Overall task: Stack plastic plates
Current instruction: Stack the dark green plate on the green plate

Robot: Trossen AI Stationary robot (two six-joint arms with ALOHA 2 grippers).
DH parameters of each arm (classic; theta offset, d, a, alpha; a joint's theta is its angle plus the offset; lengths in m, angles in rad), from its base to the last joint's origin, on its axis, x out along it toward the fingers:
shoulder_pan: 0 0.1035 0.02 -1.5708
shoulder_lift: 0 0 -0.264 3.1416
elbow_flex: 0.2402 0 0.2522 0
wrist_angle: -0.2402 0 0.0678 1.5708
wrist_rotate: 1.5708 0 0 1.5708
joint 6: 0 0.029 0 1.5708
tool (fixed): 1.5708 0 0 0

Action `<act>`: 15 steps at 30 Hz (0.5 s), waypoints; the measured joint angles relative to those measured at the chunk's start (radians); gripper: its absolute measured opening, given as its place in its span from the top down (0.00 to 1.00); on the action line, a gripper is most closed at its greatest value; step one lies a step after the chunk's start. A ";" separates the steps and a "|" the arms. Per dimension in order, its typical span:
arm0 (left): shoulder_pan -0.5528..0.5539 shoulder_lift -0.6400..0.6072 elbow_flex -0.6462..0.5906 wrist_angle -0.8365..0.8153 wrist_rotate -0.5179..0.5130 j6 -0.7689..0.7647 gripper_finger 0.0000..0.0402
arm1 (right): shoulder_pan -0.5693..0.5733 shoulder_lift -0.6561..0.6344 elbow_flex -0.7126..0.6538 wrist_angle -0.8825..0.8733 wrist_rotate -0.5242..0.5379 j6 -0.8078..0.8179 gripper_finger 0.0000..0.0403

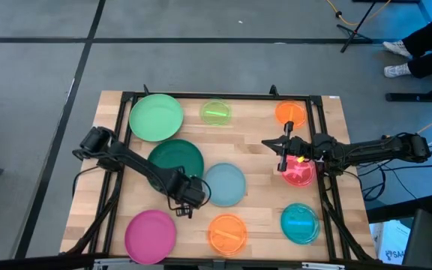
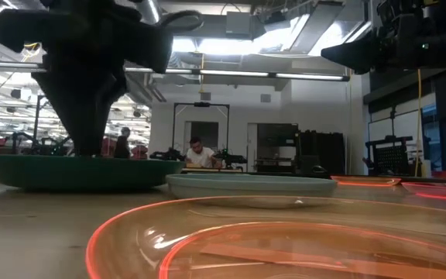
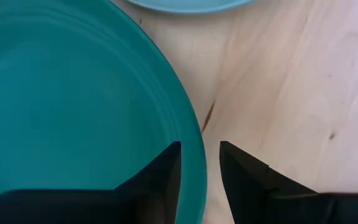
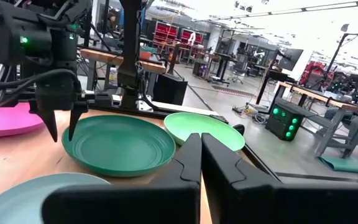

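Left gripper [image 3: 199, 163] at dark green plate [image 1: 175, 161] rim on worktop [image 1: 257, 195], jaws slightly spread astride the edge, apparently for pinching and lifting; right gripper [image 1: 281, 146] raised near red-pink plate [image 1: 300, 173], jaws pressed together, empty.

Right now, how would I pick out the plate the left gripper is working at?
Start at the wooden table and find the left gripper near its middle, fingers open astride a plate's rim. That is the dark green plate, between the light green plate and the grey-blue plate. It is the only deep green one.
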 joint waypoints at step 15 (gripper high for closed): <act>-0.001 0.012 -0.075 0.067 -0.069 -0.001 0.74 | 0.000 0.000 0.000 0.000 0.012 0.000 0.99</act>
